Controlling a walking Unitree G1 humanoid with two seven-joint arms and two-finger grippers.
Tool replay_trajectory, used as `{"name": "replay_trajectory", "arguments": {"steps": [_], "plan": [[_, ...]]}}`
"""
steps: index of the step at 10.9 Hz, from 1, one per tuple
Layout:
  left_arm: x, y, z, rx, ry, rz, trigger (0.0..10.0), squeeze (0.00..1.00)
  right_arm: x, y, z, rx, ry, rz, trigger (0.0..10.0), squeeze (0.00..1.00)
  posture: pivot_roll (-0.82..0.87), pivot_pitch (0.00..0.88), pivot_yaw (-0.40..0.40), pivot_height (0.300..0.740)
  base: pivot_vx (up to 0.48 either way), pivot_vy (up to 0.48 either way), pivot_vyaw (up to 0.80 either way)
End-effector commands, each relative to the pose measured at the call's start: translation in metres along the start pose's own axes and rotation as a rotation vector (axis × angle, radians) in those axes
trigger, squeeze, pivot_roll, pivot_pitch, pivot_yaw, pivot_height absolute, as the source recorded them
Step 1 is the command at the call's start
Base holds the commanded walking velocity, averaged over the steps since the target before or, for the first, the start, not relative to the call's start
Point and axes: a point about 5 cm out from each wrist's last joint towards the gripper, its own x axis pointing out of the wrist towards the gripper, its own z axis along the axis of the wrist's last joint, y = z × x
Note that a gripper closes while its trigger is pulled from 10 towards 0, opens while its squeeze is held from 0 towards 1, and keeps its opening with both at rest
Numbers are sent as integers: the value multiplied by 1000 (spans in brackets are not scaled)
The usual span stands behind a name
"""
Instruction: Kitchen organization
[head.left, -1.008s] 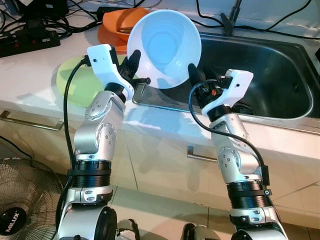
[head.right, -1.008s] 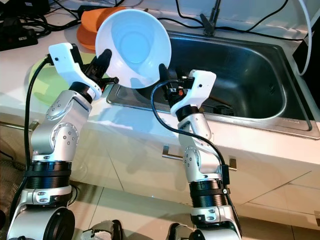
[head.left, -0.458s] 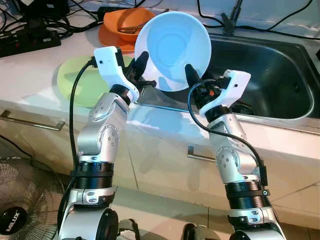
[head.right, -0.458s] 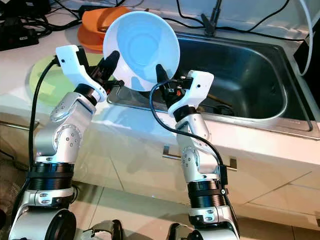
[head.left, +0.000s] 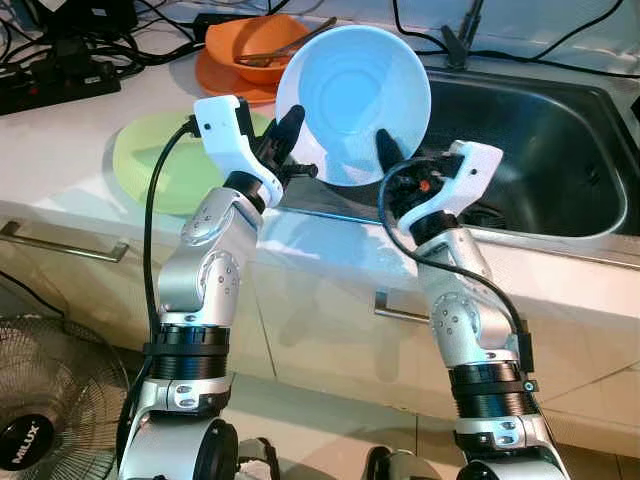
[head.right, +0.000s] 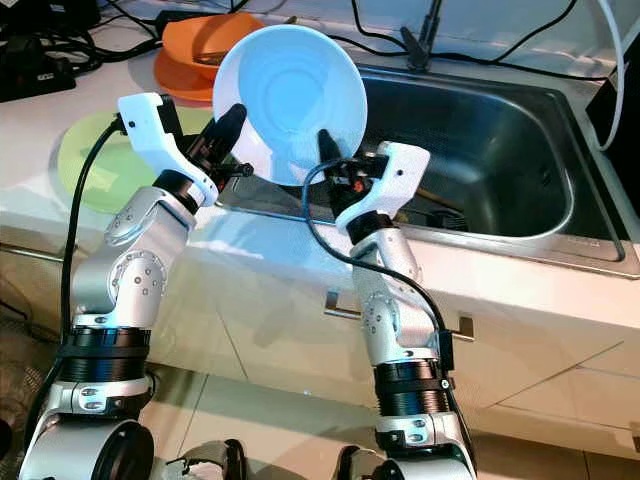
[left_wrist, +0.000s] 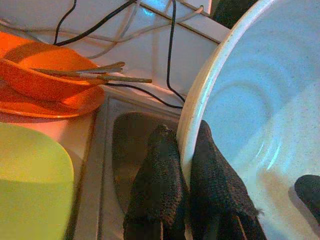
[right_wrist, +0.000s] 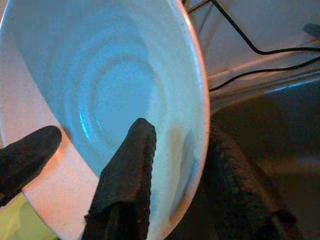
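Bowl: the white bowl (head.left: 352, 103) is in the air, tilted, over the sink (head.left: 540, 150) left edge.
Left tool (left_wrist: 185, 165): pinches the rim.
Right tool (right_wrist: 175, 165): pinches the opposite rim.
Advice: move both together, or the bowl can slip.

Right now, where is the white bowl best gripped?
At its thin rim, as shown: the white bowl is tilted, mouth toward the camera, so the left gripper and right gripper each pinch the lower rim from opposite sides, jaws straddling the wall.
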Motion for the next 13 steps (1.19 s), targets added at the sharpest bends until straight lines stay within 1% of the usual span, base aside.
{"name": "replay_trajectory", "arguments": {"steps": [1, 8, 9, 10, 12, 13], "plan": [[-1, -3, 2, 4, -11, -23, 10000, 0, 1, 1, 4, 16, -11, 4, 0, 0, 92, 109, 26, 740, 0, 0, 0], [0, -5, 1, 64, -13, -25, 10000, 0, 1, 3, 3, 26, -2, 22, 0, 0, 93, 110, 25, 740, 0, 0, 0], [-1, -5, 1, 64, -16, -32, 10000, 1000, 1, 3, 3, 27, -2, 22, 0, 0, 94, 109, 25, 740, 0, 0, 0], [-1, -6, 1, 69, -17, -37, 10000, 1000, 2, 2, 3, 27, -5, 9, 0, 0, 94, 108, 25, 740, 0, 0, 0], [-1, -6, 1, 70, -19, -36, 10000, 1000, 5, -5, 7, 6, -24, -61, 0, 0, 97, 107, 25, 740, 0, 0, 0], [-2, -5, 1, 70, -20, -32, 10000, 1000, 9, -16, 12, 2, -44, -129, 0, 0, 98, 107, 25, 740, 0, 0, 0]]}}
